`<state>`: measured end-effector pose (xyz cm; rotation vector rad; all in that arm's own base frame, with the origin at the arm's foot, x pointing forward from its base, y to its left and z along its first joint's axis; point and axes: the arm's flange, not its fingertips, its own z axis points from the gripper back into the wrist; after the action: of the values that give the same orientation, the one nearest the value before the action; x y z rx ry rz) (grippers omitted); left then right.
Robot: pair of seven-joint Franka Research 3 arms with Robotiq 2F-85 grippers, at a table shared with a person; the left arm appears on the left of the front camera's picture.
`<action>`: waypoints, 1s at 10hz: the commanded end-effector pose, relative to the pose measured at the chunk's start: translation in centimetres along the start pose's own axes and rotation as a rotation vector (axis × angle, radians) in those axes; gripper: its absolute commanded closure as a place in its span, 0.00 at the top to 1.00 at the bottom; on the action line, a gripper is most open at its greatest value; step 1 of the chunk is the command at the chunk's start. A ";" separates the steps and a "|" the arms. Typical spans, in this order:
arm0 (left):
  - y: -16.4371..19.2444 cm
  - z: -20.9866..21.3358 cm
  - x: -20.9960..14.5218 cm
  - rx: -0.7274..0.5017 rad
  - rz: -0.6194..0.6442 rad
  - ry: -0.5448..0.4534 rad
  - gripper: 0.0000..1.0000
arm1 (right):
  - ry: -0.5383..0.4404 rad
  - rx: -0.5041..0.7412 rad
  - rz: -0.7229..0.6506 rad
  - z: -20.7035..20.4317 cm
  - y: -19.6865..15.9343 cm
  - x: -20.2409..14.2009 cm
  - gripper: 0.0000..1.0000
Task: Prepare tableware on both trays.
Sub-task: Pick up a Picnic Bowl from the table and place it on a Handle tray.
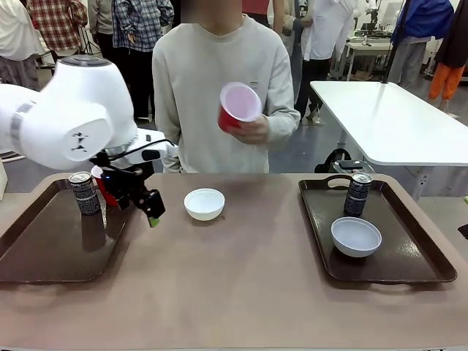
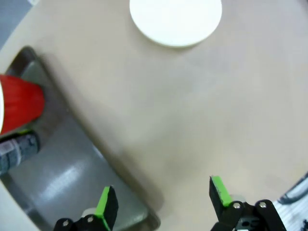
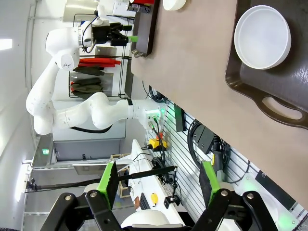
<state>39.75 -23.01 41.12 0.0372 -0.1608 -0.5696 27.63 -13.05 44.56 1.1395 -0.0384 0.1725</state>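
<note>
Front view: my left gripper (image 2: 162, 199) is wide open and empty at the edge of the left tray (image 1: 44, 256). On that dark brown tray stand a small dark can (image 1: 85, 193) and a red cup (image 2: 21, 103). A white bowl (image 1: 204, 203) sits on the table (image 1: 241, 292). The right tray (image 1: 431, 256) has a second can (image 1: 357, 194) and a second bowl (image 1: 356, 236). A person's hand (image 1: 257, 130) holds another red cup (image 1: 238, 106). My right gripper (image 3: 159, 183) is open too, empty

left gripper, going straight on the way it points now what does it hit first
The left gripper would probably meet the bare tan tabletop first, between the dark brown plastic tray's rim and the shallow white round bowl.
</note>
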 end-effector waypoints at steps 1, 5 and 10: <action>-0.7 -0.5 1.3 0.034 0.049 -0.036 1.00 | -0.002 0.008 -0.015 -0.1 0.2 -0.1 0.88; -0.3 -0.6 0.8 -0.002 0.010 -0.009 1.00 | -0.002 0.008 -0.015 -0.1 0.2 -0.1 0.88; -2.9 -6.8 11.3 0.009 0.247 0.000 1.00 | -0.002 0.008 -0.015 -0.1 0.2 -0.1 0.88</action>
<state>46.82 -28.71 36.02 -0.0188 -0.1126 -0.3956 27.63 -13.04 44.56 1.1394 -0.0383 0.1728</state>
